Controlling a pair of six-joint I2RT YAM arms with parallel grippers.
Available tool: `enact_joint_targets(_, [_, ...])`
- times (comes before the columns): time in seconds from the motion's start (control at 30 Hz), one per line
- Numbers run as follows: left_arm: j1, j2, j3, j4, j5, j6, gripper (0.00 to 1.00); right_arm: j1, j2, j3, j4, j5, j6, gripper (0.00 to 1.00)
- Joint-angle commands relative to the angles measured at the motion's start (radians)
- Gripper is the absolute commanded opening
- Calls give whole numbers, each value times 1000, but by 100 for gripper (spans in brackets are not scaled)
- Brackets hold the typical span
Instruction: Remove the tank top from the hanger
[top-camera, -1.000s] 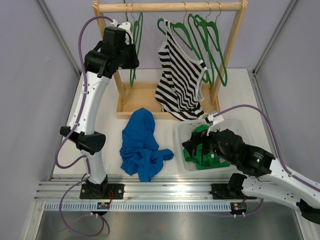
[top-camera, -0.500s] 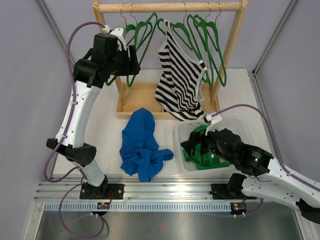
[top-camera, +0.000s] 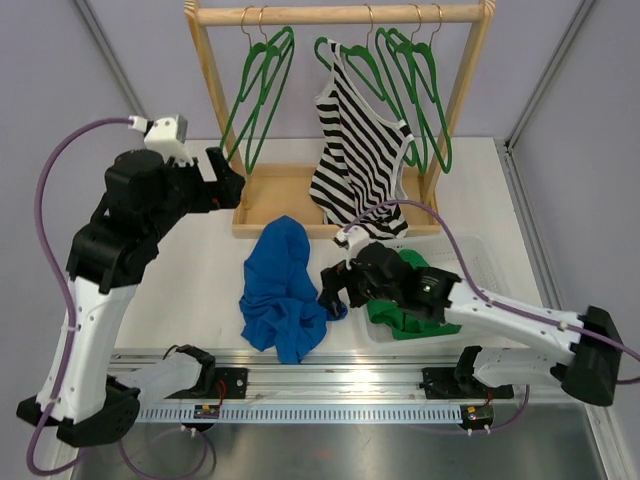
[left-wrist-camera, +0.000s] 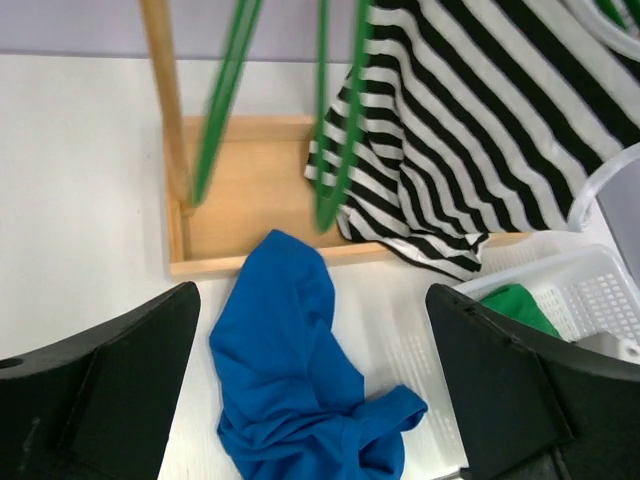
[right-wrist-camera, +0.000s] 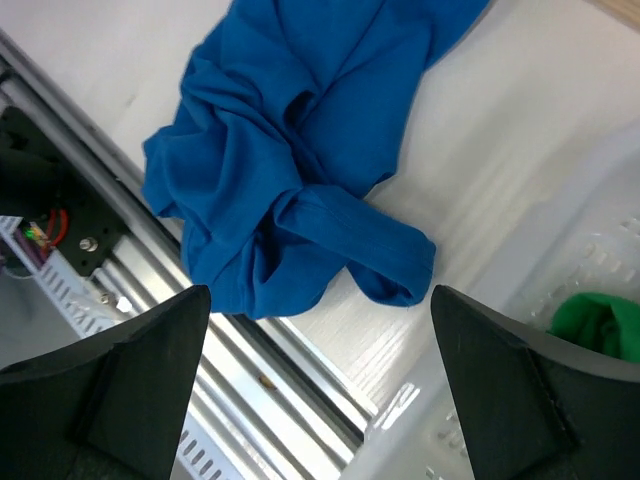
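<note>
At the far side of the white table (top-camera: 480, 190), a wooden rack (top-camera: 340, 14) carries the striped tank top (top-camera: 360, 160), hung on a green hanger (top-camera: 330, 50) from the rail. A blue garment (top-camera: 285, 290) lies crumpled before the rack, beside a white basket (top-camera: 480, 250) holding green cloth (top-camera: 400, 310). Left gripper (top-camera: 228, 178), left of the rack: jaws wide apart, empty. Right gripper (top-camera: 335, 288), over the blue garment's edge: likewise spread, empty.
</note>
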Motion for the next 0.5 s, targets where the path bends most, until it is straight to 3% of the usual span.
enact_joint_targets(0.0, [-2, -155, -199, 108, -129, -49, 99, 20, 153, 64, 103, -7, -27, 99])
enact_joint_targets(0.23, [-2, -485, -520, 194, -418, -52, 99, 93, 422, 184, 123, 104, 12, 99])
enact_joint_targets(0.47, [-2, -636, -715, 275, -485, -3, 99, 133, 654, 276, 175, 133, 42, 99])
